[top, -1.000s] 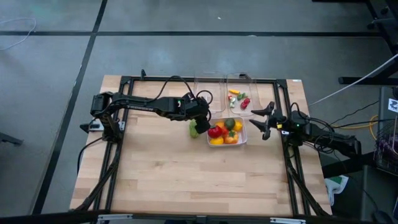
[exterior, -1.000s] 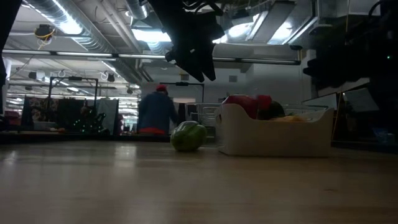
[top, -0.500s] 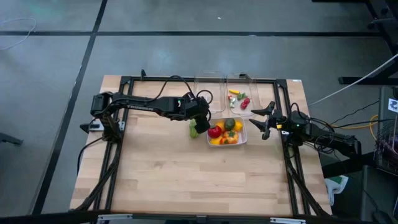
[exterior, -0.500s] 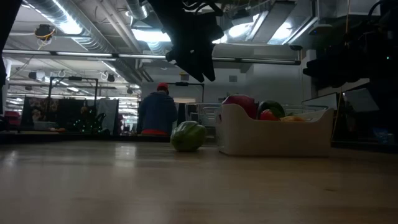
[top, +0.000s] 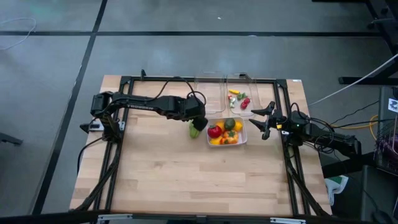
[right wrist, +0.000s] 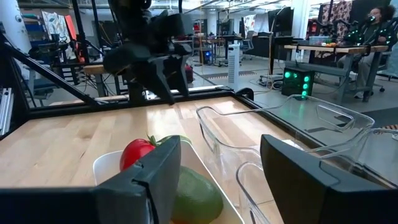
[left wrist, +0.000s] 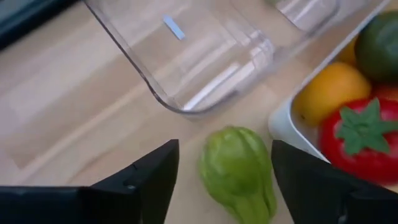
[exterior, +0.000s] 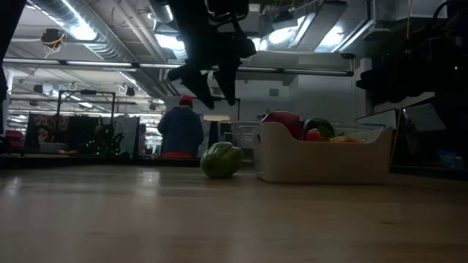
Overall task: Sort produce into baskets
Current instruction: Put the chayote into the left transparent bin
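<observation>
A green ribbed piece of produce (left wrist: 239, 171) lies on its side on the wooden table, just left of the whitish basket (top: 244, 140). That basket holds a red tomato (left wrist: 360, 134), an orange piece (left wrist: 328, 93) and other produce. My left gripper (top: 198, 119) hangs above the green piece, open. Its fingers slant down and stay well above the piece, clear of it in the low view (exterior: 205, 84). Two clear baskets (top: 209, 93) stand behind. The right-hand one (top: 239, 99) holds small bits. My right gripper (top: 261, 119) waits open, right of the whitish basket.
The black frame (top: 186, 79) runs along the table's far edge and down both sides. Bare wood (top: 168, 174) spreads across the near half. In the low view a person in a red cap (exterior: 181, 128) stands in the room beyond the table.
My left gripper has rolled about its own axis and tipped more steeply downward, staying over the green piece. In the low view its two fingers now show side by side. The green piece has kept its place.
</observation>
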Controlling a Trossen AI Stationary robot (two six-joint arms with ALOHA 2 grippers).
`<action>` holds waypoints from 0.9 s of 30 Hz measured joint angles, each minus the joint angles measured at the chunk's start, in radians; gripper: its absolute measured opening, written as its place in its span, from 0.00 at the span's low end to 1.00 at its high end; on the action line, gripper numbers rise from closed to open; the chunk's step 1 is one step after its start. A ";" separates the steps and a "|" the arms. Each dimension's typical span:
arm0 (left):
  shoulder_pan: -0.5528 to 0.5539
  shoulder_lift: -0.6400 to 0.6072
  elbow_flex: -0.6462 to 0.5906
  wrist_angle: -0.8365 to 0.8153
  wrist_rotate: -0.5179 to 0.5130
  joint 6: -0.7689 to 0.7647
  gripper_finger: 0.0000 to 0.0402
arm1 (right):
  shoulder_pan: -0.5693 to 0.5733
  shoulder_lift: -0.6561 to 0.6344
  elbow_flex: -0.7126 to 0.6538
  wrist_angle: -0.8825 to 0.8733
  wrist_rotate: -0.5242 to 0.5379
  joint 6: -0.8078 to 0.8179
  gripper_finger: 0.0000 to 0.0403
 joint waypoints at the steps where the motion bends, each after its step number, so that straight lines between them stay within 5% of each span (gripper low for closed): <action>1: 0.000 0.000 0.000 -0.003 0.015 -0.001 0.64 | 0.000 0.000 0.000 0.000 0.000 0.000 0.54; 12: -0.004 0.015 0.000 -0.025 0.051 -0.143 0.84 | 0.000 0.000 0.000 0.001 -0.001 0.000 0.54; 27: -0.009 0.090 -0.140 0.142 0.162 -0.217 0.87 | 0.000 0.000 0.000 0.001 0.000 0.000 0.54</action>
